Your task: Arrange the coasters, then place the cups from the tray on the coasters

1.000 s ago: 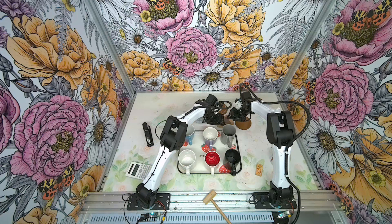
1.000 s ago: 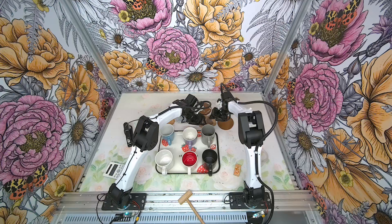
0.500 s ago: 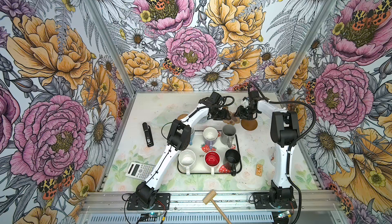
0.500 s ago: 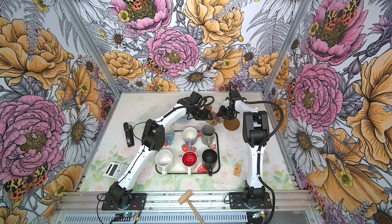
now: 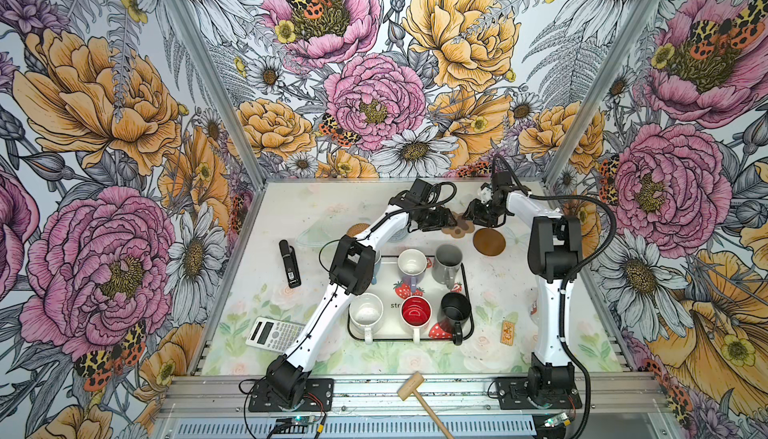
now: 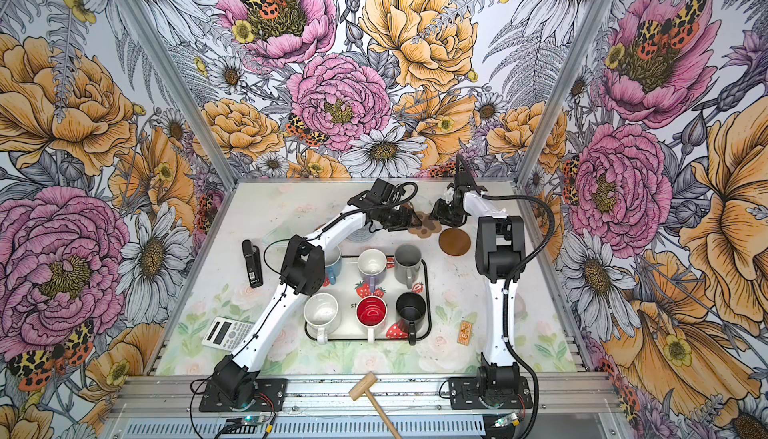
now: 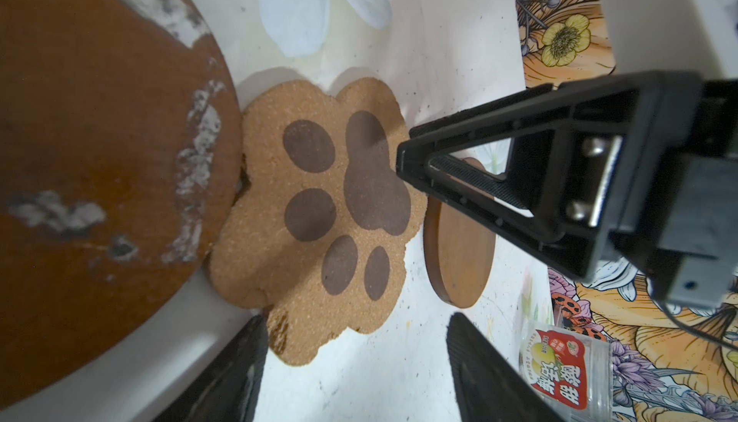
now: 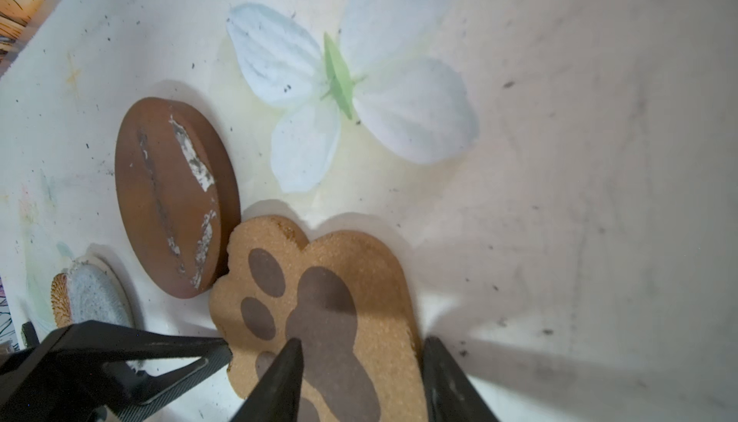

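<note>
Spread, the left claw (image 7: 355, 320): tips low at the toe edge of the paw coaster (image 7: 319, 208), a cork lobe and bare worktop (image 8: 559, 160) between them. Spread too, the right claw (image 8: 363, 340), over the heel end: one finger (image 8: 279, 380) above the big pad print, its mate at the rim, no pinch visible. Paw coaster flat, far of the tray (image 5: 473, 316) and right of centre, toes to the left, heel to the right, toe-to-heel axis left-right; grainy tan cork, dark brown prints, lobed outline. Against its toes, a scuffed brown disc (image 8: 167, 200), smooth, thick-rimmed, streaked with white scrapes. Just beside the paw coaster, right and nearer, a clean disc (image 5: 489, 241) of the same brown. Farther left, woven rounds (image 8: 84, 296), grey-blue over tan, coarse weave. Nearer, the tray, black-rimmed, six cups (image 5: 415, 312) upright inside.
</note>
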